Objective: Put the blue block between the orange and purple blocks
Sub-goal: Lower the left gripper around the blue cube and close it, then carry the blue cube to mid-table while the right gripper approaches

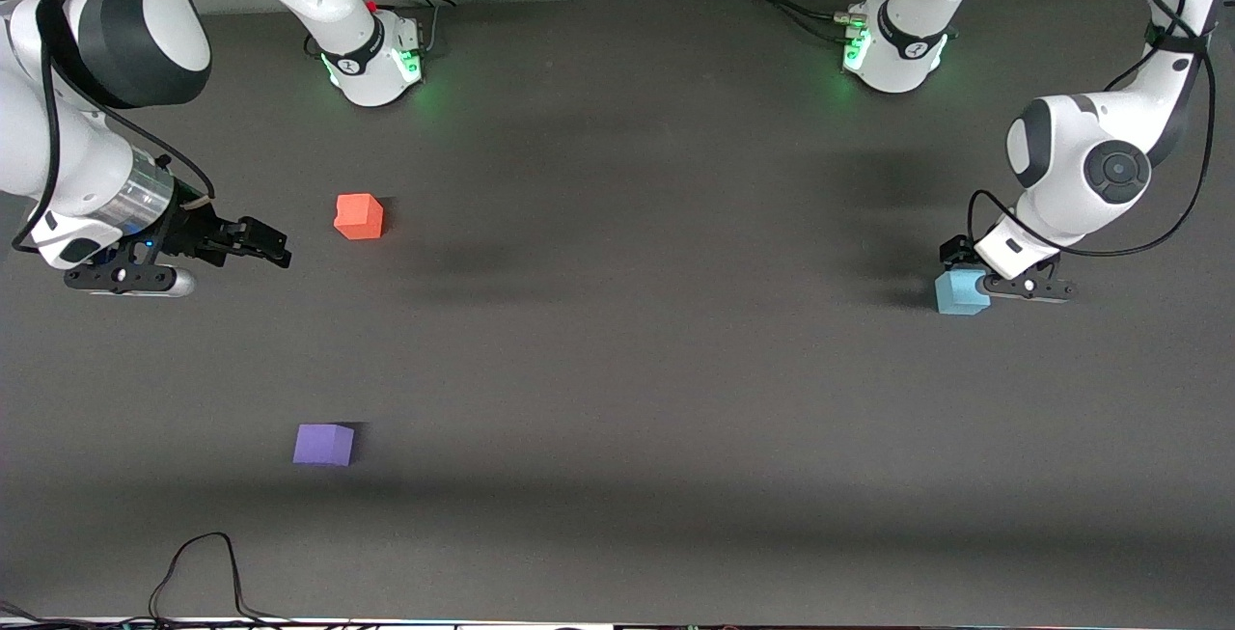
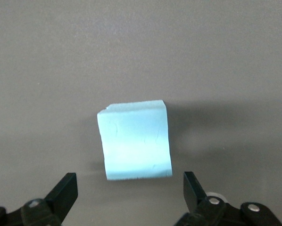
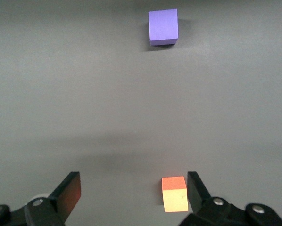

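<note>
The light blue block (image 1: pixel 961 292) (image 2: pixel 135 141) sits on the dark table toward the left arm's end. My left gripper (image 1: pixel 963 263) (image 2: pixel 129 181) hangs low right at it, open, with the block just ahead of the fingertips and not between them. The orange block (image 1: pixel 359 216) (image 3: pixel 174 193) lies toward the right arm's end. The purple block (image 1: pixel 324 444) (image 3: pixel 163 27) lies nearer to the front camera than the orange one. My right gripper (image 1: pixel 270 244) (image 3: pixel 134 181) hovers open and empty over the table beside the orange block.
The two arm bases (image 1: pixel 371 61) (image 1: pixel 892 46) stand along the table's edge farthest from the front camera. A black cable (image 1: pixel 203 562) loops onto the table at the edge nearest that camera. A broad stretch of dark table (image 1: pixel 627 341) separates the blue block from the other two.
</note>
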`<state>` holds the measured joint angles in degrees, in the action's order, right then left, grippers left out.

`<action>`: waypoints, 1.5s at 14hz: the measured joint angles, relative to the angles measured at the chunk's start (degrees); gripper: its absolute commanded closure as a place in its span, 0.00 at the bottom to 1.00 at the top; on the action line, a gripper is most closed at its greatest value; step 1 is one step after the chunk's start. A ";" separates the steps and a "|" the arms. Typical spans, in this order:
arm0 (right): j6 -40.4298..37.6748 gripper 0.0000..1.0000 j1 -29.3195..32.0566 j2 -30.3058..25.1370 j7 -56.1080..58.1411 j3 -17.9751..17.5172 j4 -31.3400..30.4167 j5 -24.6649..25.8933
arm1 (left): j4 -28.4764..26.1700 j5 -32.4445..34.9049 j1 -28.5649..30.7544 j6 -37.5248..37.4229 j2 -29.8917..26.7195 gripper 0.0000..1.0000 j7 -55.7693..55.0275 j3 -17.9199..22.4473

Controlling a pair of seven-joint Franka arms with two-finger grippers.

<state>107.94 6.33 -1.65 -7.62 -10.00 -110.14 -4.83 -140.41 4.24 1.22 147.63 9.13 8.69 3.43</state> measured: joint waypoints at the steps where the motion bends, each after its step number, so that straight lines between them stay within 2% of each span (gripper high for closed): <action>1: 0.00 0.00 0.00 0.08 0.00 0.00 0.00 0.00 | 0.01 0.00 0.00 0.86 0.79 0.00 0.09 -0.01; 4: 0.09 0.00 -0.13 0.56 -0.11 -0.02 -0.01 -0.02 | 0.42 0.00 0.00 2.48 3.04 0.00 0.23 -0.02; 5: 0.33 0.00 -0.28 0.85 -0.51 -0.05 -0.01 -0.06 | 1.01 0.00 0.00 2.53 3.72 0.09 0.27 -0.02; 7: 1.40 0.00 -1.09 1.68 -1.45 -0.06 -0.01 -0.10 | 2.29 0.00 0.01 2.53 4.70 0.46 0.29 -0.02; 10: 2.39 0.00 -1.79 2.70 -1.94 -0.07 0.01 -0.10 | 3.79 -0.02 0.01 2.47 5.32 0.85 0.28 -0.02; 11: 2.44 0.00 -1.79 2.80 -1.94 -0.05 0.03 -0.10 | 4.13 -0.04 0.01 2.41 5.38 0.89 0.28 -0.03; 15: 3.18 0.00 -1.80 3.58 -1.95 -0.05 0.06 -0.10 | 4.98 -0.13 0.01 1.43 5.53 0.89 0.08 -0.16; 16: 3.38 0.00 -1.83 3.81 -1.95 -0.05 0.07 -0.10 | 6.21 -0.23 -0.05 -1.40 5.51 0.89 -0.58 -0.50; 19: 3.42 0.00 -1.89 4.03 -1.95 -0.05 0.09 -0.10 | 15.01 -0.28 -2.29 -16.89 4.90 0.89 -7.07 -2.90; 21: 3.42 0.00 -1.99 4.06 -1.95 -0.05 0.09 -0.10 | 19.92 -0.63 -4.40 -24.03 3.95 0.89 -11.75 -4.88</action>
<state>111.36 4.34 2.42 -9.57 -10.05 -110.06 -4.93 -120.49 3.61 -3.17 123.60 13.07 -3.06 -1.45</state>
